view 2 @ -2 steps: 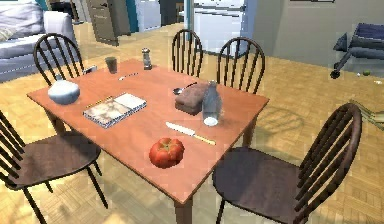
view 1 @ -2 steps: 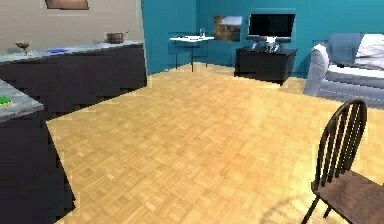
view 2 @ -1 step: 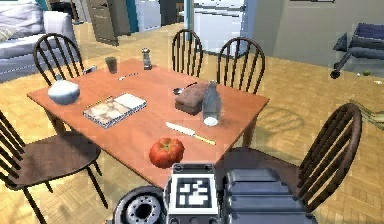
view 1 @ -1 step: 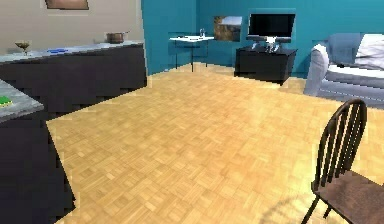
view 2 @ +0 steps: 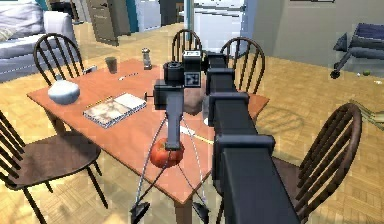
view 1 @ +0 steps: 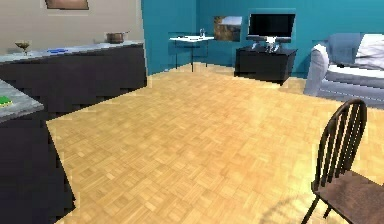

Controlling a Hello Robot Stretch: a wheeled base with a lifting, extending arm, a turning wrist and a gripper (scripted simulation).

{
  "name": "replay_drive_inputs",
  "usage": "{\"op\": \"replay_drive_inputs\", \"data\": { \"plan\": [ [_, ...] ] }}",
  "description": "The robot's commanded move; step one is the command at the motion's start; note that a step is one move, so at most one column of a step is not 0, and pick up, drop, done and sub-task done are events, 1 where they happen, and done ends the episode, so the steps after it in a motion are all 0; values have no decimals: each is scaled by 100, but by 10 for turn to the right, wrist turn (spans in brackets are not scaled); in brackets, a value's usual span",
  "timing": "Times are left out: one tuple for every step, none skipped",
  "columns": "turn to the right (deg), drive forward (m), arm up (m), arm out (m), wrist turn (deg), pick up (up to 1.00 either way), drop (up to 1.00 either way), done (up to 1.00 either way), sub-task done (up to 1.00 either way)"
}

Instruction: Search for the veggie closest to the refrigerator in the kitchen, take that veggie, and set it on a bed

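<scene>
Reddish-brown wood: that's the dining table (view 2: 100,125), and all the action sits over its near corner. The arm (view 2: 235,140), a dark square bar, reaches in across the table's near right side. At its far end the gripper (view 2: 169,205) points down toward that corner. Its two thin fingers run down either side of the red round veggie (view 2: 167,155). The veggie sits right at the gripper, just inside the table's near corner, with the tabletop directly behind it. So I cannot tell whether the gripper is holding it or whether it rests on the wood.

Over on the table's left end sits a white bowl (view 2: 63,90). Between that bowl and the gripper an open book (view 2: 115,108) lies flat. Toward the table's far edge stand a dark cup (view 2: 111,64) and, just beside it, a small shaker (view 2: 147,58), both upright. Dark spindle-back chairs (view 2: 55,55) ring the table: three along its far side, one at its near left and one at its right, beyond the arm. Past the table's far left corner there's a pale sofa (view 2: 20,30). Wood parquet floor (view 2: 300,90) spreads out from under the table on every side.
</scene>
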Motion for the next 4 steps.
{"op": "replay_drive_inputs", "data": {
  "plan": [
    [0,0,0,0,450,0,0,0,0],
    [0,0,0,0,450,0,0,0,0],
    [0,0,0,0,450,0,0,0,0],
    [0,0,0,0,240,0,0,0,0]
  ]
}}
